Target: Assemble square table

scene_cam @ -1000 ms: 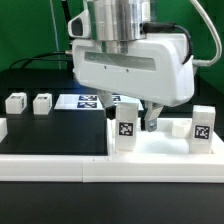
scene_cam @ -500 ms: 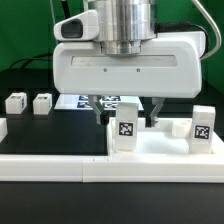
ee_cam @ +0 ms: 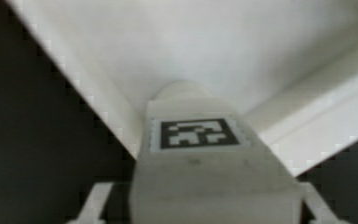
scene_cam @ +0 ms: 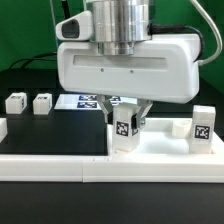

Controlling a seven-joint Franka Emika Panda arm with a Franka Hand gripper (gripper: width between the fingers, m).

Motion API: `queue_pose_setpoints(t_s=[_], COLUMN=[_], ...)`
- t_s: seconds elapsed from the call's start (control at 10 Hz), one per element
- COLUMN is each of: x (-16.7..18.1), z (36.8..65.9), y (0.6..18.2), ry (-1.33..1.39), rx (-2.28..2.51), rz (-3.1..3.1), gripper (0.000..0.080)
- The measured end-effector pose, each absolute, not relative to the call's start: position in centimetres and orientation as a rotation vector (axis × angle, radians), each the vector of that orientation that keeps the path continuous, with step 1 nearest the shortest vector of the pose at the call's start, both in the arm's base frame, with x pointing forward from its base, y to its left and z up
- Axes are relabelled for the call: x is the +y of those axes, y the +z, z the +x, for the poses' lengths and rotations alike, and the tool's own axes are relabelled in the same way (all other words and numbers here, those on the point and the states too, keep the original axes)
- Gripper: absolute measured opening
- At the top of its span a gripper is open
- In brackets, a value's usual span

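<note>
The square table slab (scene_cam: 165, 150) lies flat at the exterior view's right, white and rimmed. One tagged leg block (scene_cam: 125, 131) stands upright on its left corner, and another leg (scene_cam: 203, 127) stands on its right corner. My gripper (scene_cam: 124, 128) hangs straight down over the left leg with its fingers shut on that leg's sides. In the wrist view the leg (ee_cam: 199, 140) fills the gap between the fingers (ee_cam: 101, 200), with the slab (ee_cam: 247, 50) beyond it. Two loose leg blocks (scene_cam: 15, 102) (scene_cam: 42, 102) lie on the black mat at the left.
The marker board (scene_cam: 88, 100) lies flat behind the gripper. A long low white border wall (scene_cam: 50, 166) runs along the front edge. A black mat (scene_cam: 55, 130) covers the table left of the slab.
The fingers stood wide apart on both sides of the left leg half a second ago. They have now closed in onto it.
</note>
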State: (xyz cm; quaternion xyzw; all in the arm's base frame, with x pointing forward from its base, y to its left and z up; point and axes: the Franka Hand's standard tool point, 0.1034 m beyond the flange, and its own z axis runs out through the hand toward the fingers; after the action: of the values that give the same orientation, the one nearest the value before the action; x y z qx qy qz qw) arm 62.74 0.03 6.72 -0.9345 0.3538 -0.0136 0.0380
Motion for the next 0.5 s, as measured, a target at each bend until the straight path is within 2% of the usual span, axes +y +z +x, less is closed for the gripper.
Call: queue_pose_setpoints(t_s=[0.5], x=[0.05], z=[62.81], y=[6.67], ry=[0.125], rx=[2.198], rz=[-2.154], gripper=[0.0290])
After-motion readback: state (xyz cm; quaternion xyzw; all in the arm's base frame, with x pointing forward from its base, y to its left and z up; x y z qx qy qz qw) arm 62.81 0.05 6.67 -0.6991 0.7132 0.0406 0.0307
